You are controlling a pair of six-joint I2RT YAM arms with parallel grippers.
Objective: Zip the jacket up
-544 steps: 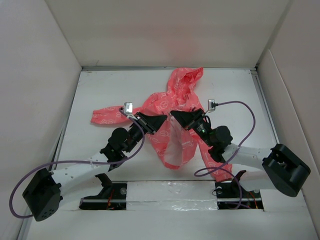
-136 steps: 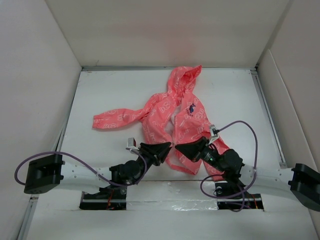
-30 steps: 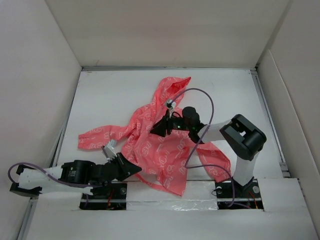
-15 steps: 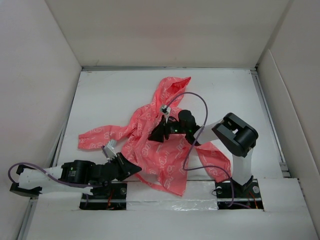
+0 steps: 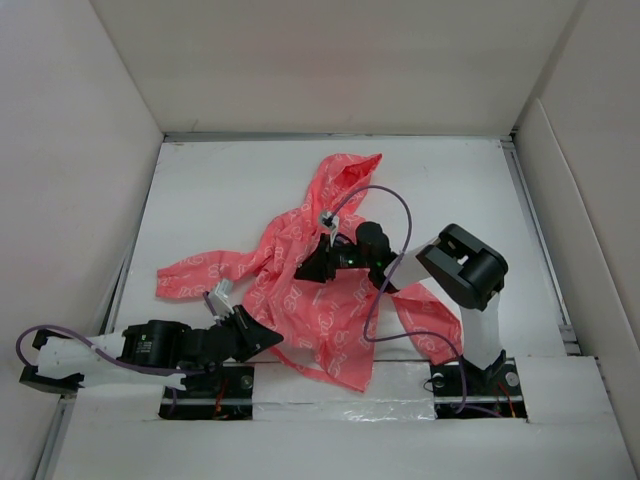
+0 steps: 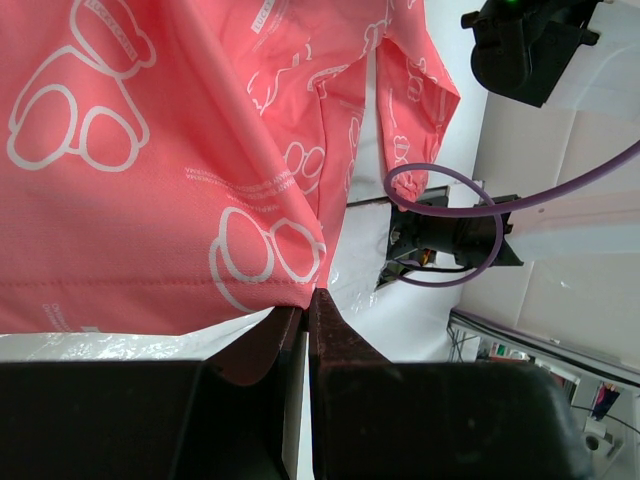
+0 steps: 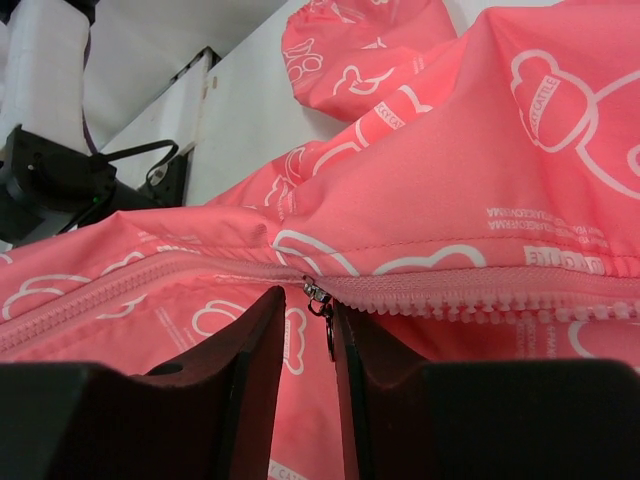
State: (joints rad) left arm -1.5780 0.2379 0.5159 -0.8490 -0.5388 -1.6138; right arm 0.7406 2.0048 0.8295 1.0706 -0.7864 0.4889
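Shows coral pink all over the jacket [image 5: 300,300] at frame centre, printed with white outlined bear-like shapes and small white lettering. Matches that pink along the zipper teeth [image 7: 480,290], with a silver-grey zipper pull [image 7: 320,300]. Looks black on the left gripper [image 6: 307,305] and right gripper [image 7: 308,300]. Runs purple along 2 cables [image 6: 570,180]. Reads plain white on the table [image 5: 220,190].
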